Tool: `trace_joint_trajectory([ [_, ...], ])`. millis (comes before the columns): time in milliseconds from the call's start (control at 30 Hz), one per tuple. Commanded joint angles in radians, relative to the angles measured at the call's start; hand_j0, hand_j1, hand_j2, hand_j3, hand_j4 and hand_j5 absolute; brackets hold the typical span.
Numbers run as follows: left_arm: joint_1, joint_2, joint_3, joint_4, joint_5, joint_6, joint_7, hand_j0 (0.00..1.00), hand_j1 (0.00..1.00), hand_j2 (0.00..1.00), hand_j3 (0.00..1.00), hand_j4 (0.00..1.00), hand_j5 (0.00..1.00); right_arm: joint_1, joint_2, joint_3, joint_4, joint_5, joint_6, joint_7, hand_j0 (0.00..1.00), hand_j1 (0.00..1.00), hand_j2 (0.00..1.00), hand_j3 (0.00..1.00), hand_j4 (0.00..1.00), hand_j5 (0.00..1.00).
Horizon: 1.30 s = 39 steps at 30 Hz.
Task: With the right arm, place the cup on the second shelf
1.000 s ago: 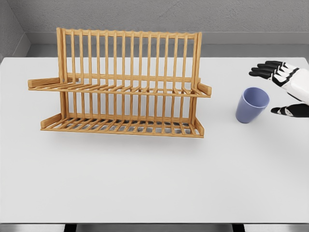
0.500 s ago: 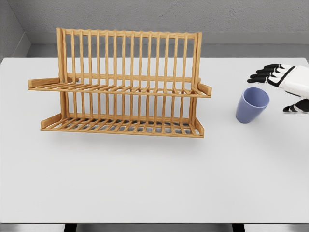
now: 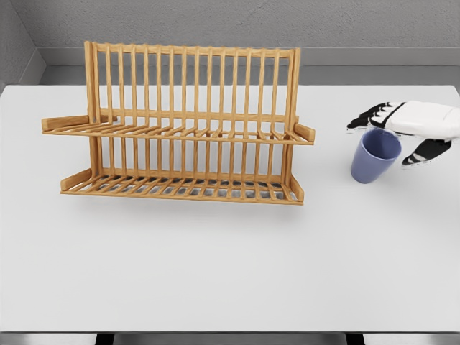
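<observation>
A blue-violet cup (image 3: 374,157) stands on the white table (image 3: 215,266) to the right of the rack, its mouth tilted toward me. My right hand (image 3: 388,136) comes in from the right edge and hovers over the cup's rim, fingers (image 3: 365,116) spread past the far side and thumb (image 3: 424,152) on the near right. The hand is open and holds nothing. The wooden two-tier dish rack (image 3: 180,129) stands left of centre, with an upper shelf (image 3: 180,134) and a lower shelf (image 3: 180,188), both bare. The left arm is out of view.
A grey wall runs behind the table's far edge. The table's front edge lies near the bottom of the view.
My right hand has moved left and down from beside the cup to over its rim. The cup and the rack have not moved.
</observation>
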Motion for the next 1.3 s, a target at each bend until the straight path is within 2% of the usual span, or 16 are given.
trace_joint_trajectory([
  [0,0.000,0.000,0.001,0.000,0.000,0.000,0.000,1.00,1.00,1.00,1.00,1.00,1.00,0.000,0.006,0.006,0.045,-0.003,0.002,0.001,1.00,1.00,1.00,1.00,1.00,1.00],
  [267,0.000,0.000,0.001,0.000,0.000,0.000,0.000,1.00,1.00,1.00,1.00,1.00,1.00,-0.008,0.062,0.008,0.114,0.003,0.002,0.001,1.00,1.00,1.00,1.00,1.00,1.00],
  [467,0.000,0.000,0.001,0.000,0.000,0.000,0.000,1.00,1.00,1.00,1.00,1.00,1.00,-0.014,0.091,0.015,0.168,0.064,0.002,0.001,1.00,1.00,1.00,1.00,1.00,1.00],
  [833,0.000,0.000,-0.001,0.000,0.000,0.000,0.000,1.00,1.00,1.00,1.00,1.00,1.00,-0.021,0.102,0.041,0.159,0.064,0.002,0.001,1.00,1.00,1.00,1.00,1.00,1.00],
  [867,0.000,0.000,0.001,0.000,0.000,0.000,0.000,1.00,1.00,1.00,1.00,1.00,1.00,-0.021,0.102,0.043,0.157,0.064,0.002,0.001,0.86,0.86,0.86,0.86,0.86,0.86],
  [967,0.000,0.000,-0.001,0.000,0.000,0.000,0.000,1.00,1.00,1.00,1.00,1.00,1.00,-0.025,0.102,0.041,0.157,0.064,0.002,0.001,0.71,0.71,0.71,0.71,0.71,0.71],
  [1267,0.000,0.000,0.001,0.000,0.000,0.000,0.000,1.00,1.00,1.00,1.00,1.00,1.00,-0.032,0.102,0.041,0.157,0.064,0.002,0.001,0.59,0.59,0.59,0.59,0.59,0.59],
])
